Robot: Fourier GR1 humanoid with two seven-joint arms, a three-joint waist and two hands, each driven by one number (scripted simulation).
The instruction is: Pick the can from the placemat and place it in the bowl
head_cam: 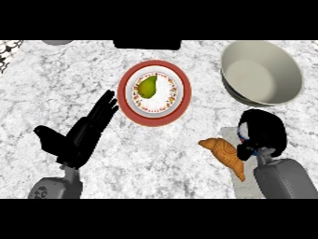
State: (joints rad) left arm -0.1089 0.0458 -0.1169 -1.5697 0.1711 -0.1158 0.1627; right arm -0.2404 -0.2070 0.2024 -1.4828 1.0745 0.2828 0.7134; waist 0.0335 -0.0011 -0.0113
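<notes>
1. Right hand [261, 132], black and curled over, sits on the pale grey placemat [238, 184] at the view's lower right, its fingers wrapped round what is judged to be the can [242, 136]; only a sliver of blue and white shows at the hand's left edge.
2. Left hand [86, 130] rests open at the lower left, fingers straight and pointing up the marble counter [37, 88].
3. To do the step well, the robot should lift the can straight up before swinging it, since the golden-brown croissant [224, 155] lies just beside the hand on the placemat and could be knocked.
4. From there the path runs up the view to the large beige bowl [262, 72], which stands near; the can should clear the rim before release.
5. The red-rimmed plate holding a green pear [148, 87] lies to the left, out of that path.
6. Hidden: most of the can, so its tilt and whether it is off the mat cannot be told. The placemat is largely covered by forearm and croissant.
</notes>
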